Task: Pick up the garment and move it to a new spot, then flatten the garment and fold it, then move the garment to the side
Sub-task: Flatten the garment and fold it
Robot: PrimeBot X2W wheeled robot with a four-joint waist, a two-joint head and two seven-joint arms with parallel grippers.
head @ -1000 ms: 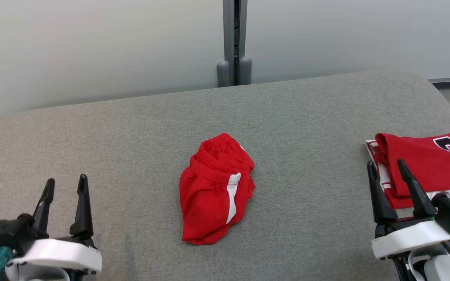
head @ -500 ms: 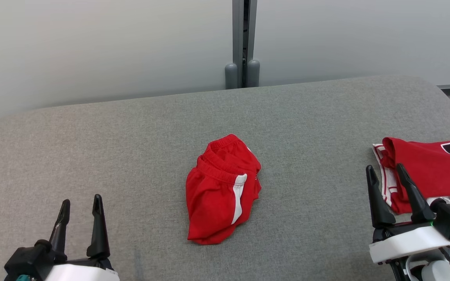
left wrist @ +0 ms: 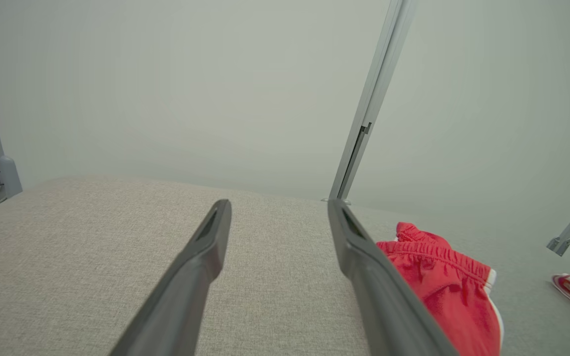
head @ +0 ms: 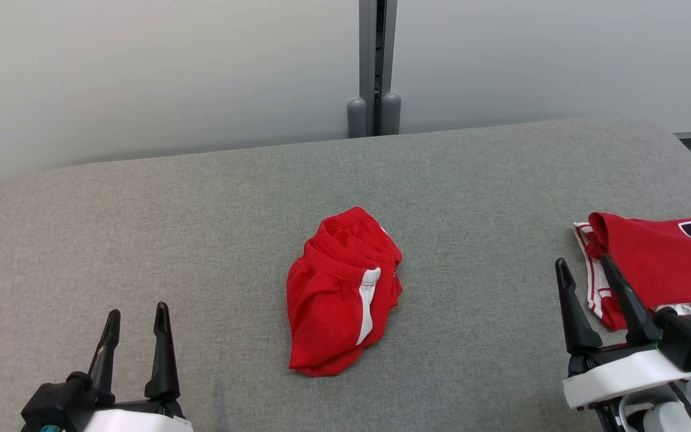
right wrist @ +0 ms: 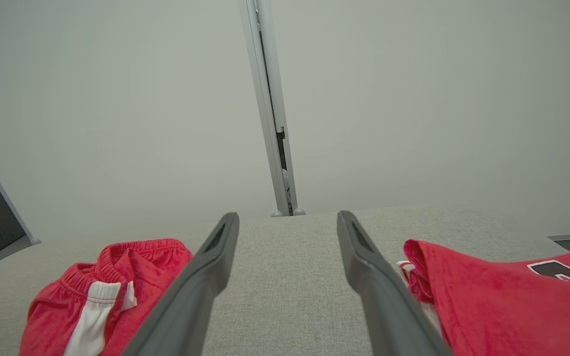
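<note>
In the head view, crumpled red shorts (head: 342, 294) lay midway on the grey cushion (head: 201, 228), with the left gripper (head: 138, 309) and right gripper (head: 582, 260) both spread wide and empty. The left wrist view had the shorts partly behind one finger. The right wrist view showed them at lower left, with a red jersey (right wrist: 502, 296) at right.

The head view looks forward and down onto the grey surface (head: 201, 210), facing the pale wall (head: 141, 72). Each wrist view sits low and close over it, looking along the left hand (left wrist: 278, 203) or right hand (right wrist: 287, 214) toward that wall. All three share the red shorts (head: 339, 294) and red jersey (head: 663, 258)
</note>
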